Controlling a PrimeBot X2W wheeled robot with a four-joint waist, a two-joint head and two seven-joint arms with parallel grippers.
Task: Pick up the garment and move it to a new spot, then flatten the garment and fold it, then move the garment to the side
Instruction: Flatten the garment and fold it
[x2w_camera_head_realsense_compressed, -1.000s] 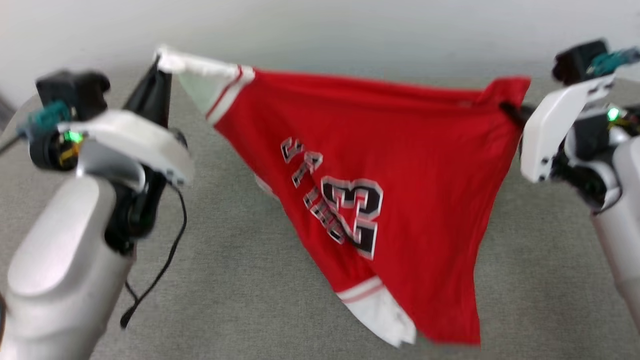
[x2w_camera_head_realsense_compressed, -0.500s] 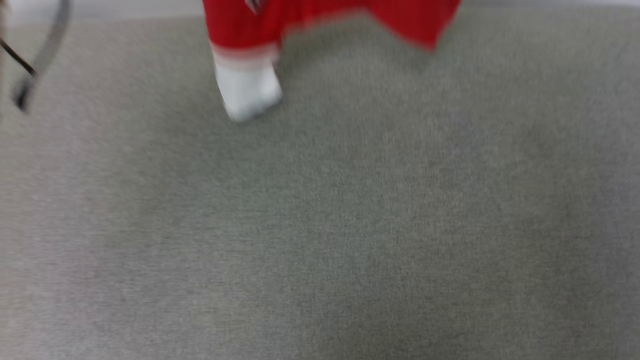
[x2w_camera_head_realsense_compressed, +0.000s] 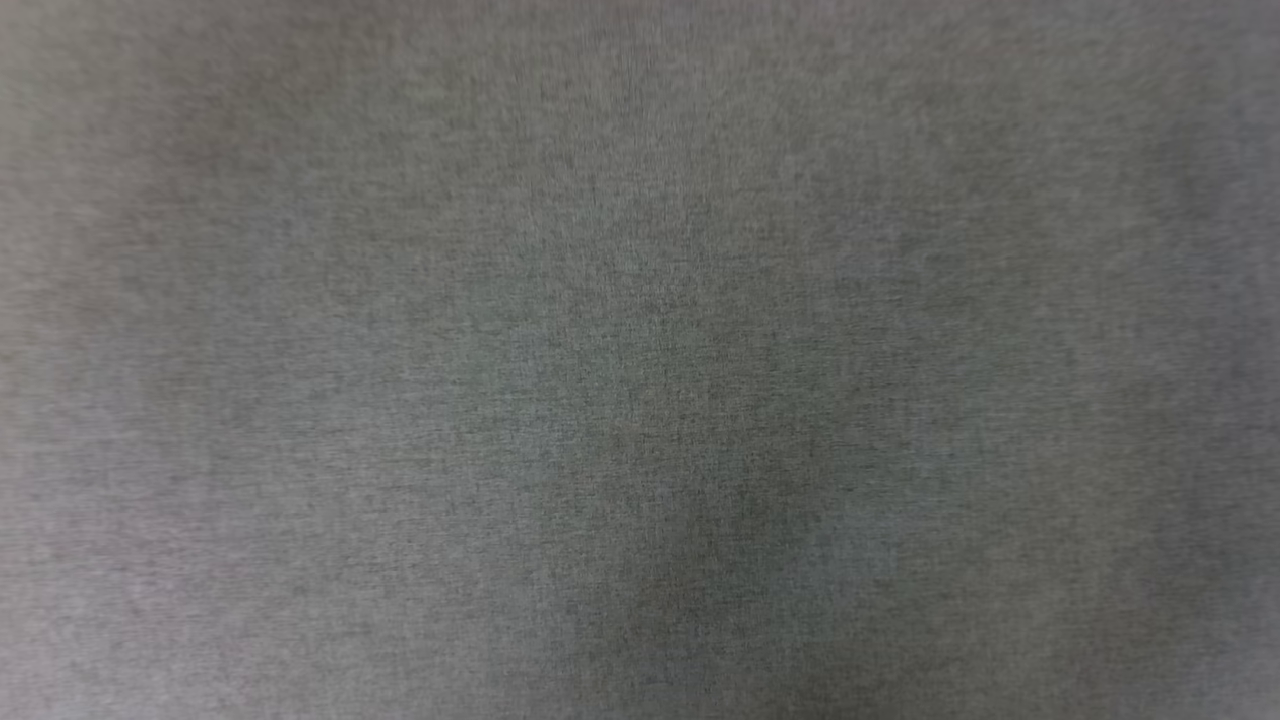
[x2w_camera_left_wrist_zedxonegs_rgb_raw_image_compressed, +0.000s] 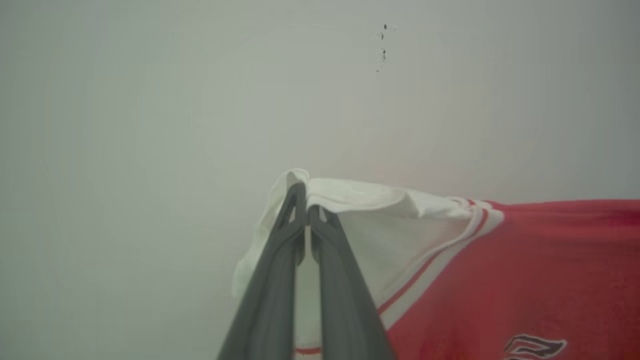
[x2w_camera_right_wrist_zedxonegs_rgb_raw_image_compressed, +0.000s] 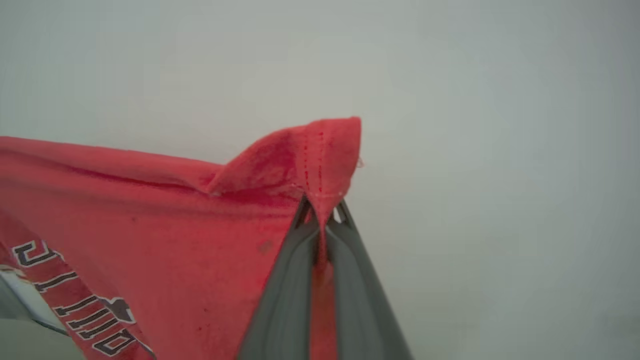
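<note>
Red jersey cloth, the garment (x2w_camera_left_wrist_zedxonegs_rgb_raw_image_compressed: 510, 270) hangs in the air in front of a pale wall (x2w_camera_left_wrist_zedxonegs_rgb_raw_image_compressed: 150, 100), held at two corners. Its long axis runs sideways along a top edge that sags little. In the left wrist view the edge leaves the white sleeve (x2w_camera_left_wrist_zedxonegs_rgb_raw_image_compressed: 380, 220) and runs off the right border. In the right wrist view it runs from the red hem corner (x2w_camera_right_wrist_zedxonegs_rgb_raw_image_compressed: 325, 150) off to the left border, with the body of the shirt falling below it.

The left hand (x2w_camera_left_wrist_zedxonegs_rgb_raw_image_compressed: 306, 207) has its two dark fingers pressed together on the sleeve's outer fold, with white cloth bunched around the tips. Red-and-white striped trim (x2w_camera_left_wrist_zedxonegs_rgb_raw_image_compressed: 440, 255) crosses just beside it, slanting downward.

The right hand (x2w_camera_right_wrist_zedxonegs_rgb_raw_image_compressed: 322, 210) is likewise pinched closed. The hem corner is caught between its tips and a stitched flap stands above them. Black, white-outlined lettering (x2w_camera_right_wrist_zedxonegs_rgb_raw_image_compressed: 75, 305) slants down the red cloth at that view's lower left.

A few small dark marks (x2w_camera_left_wrist_zedxonegs_rgb_raw_image_compressed: 382, 47) dot the wall. The head view looks onto a blurred grey woven surface (x2w_camera_head_realsense_compressed: 640, 360).
</note>
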